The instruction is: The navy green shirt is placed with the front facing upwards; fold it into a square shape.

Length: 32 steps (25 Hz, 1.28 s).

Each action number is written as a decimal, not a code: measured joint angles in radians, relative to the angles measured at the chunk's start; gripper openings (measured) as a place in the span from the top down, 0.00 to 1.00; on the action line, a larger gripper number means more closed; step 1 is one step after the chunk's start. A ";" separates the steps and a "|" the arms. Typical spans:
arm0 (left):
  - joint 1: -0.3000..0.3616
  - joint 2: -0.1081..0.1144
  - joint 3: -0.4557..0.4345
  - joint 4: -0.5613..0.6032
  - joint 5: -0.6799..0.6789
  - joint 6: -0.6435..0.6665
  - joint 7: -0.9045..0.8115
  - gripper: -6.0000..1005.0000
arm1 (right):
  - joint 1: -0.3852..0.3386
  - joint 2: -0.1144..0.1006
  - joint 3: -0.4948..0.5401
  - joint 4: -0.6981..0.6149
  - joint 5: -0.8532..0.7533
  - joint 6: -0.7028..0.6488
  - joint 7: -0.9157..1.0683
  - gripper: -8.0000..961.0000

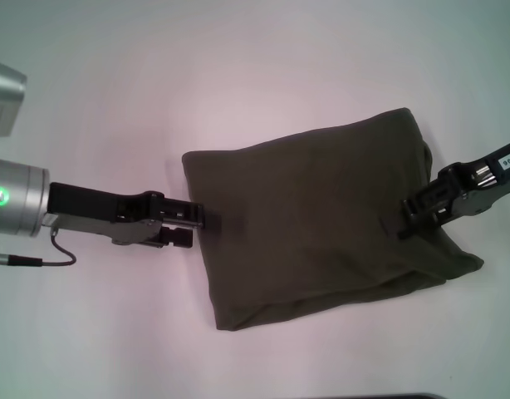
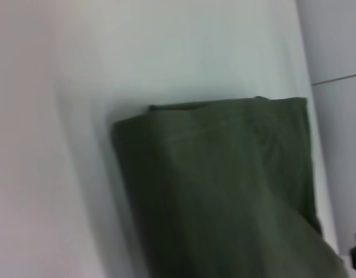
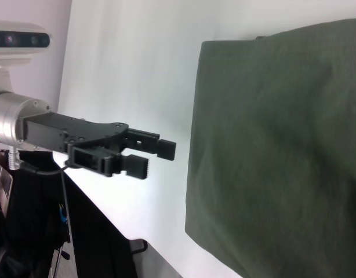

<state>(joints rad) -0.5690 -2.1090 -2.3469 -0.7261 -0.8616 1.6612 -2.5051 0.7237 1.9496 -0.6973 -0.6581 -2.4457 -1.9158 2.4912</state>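
The dark olive-green cotton shirt (image 1: 321, 220) lies folded nearly square on the white table (image 1: 114, 100). The left hand (image 1: 198, 223), fingers spread, sits beside it; the right hand (image 1: 402, 218) hovers above it, grip unclear. Judged not yet finished: more than retreat remains.

The white desk (image 1: 114, 332) carried one thing: the navy green shirt (image 1: 321, 216), folded into a rough square, lying flat.

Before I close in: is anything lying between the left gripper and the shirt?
Nothing: in the right wrist view only a bare strip of white table separates the open left gripper from the folded navy green shirt.
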 joint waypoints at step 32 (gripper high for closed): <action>-0.114 -0.051 0.104 0.071 0.029 -0.146 -0.096 0.43 | -0.007 -0.008 0.009 -0.002 0.013 -0.004 -0.007 0.54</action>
<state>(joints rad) -0.6835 -2.1597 -2.2430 -0.6547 -0.8324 1.5151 -2.6007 0.7165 1.9416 -0.6882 -0.6597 -2.4325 -1.9200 2.4845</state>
